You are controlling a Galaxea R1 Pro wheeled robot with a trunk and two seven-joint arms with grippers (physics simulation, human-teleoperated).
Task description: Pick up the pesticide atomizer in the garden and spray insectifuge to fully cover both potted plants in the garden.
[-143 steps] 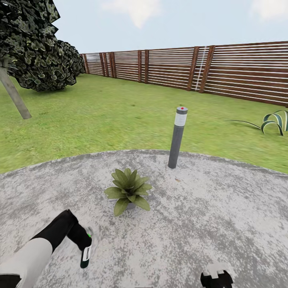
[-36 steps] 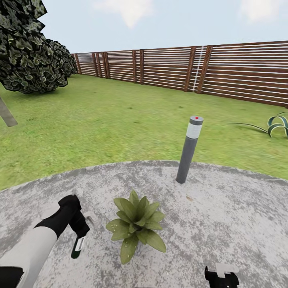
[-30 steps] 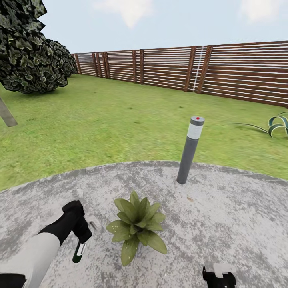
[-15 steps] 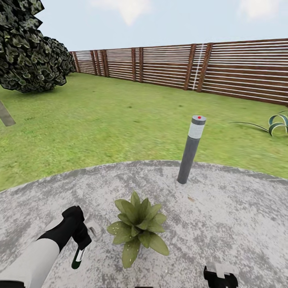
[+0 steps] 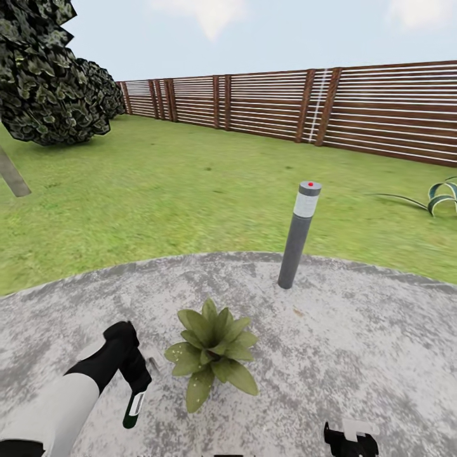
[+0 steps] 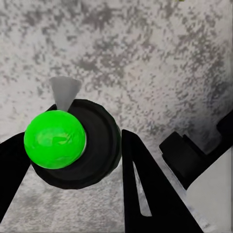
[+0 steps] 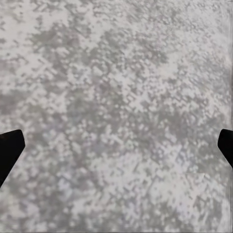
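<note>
Grey mottled paving (image 5: 355, 355), left gripper (image 5: 136, 387) fingers pinching pesticide atomizer (image 5: 133, 409) beside potted plant (image 5: 212, 352), right gripper (image 5: 348, 439) fingers spread.

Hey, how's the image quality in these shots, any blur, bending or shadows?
Head view: wide-angle bend curves the paving edge, the bollard lamp leans, flat light, hardly any cast shadows. Left wrist view: pesticide atomizer looms close with soft edges. Right wrist view: paving texture looks coarse and pixelated.

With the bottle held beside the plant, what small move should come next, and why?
Probably swing the left end effector toward the low green-leaved potted plant. The slim dark-green white-labelled atomizer bottle it grips hangs over the grey mottled paving, beside the leaves rather than aimed at them.
</note>
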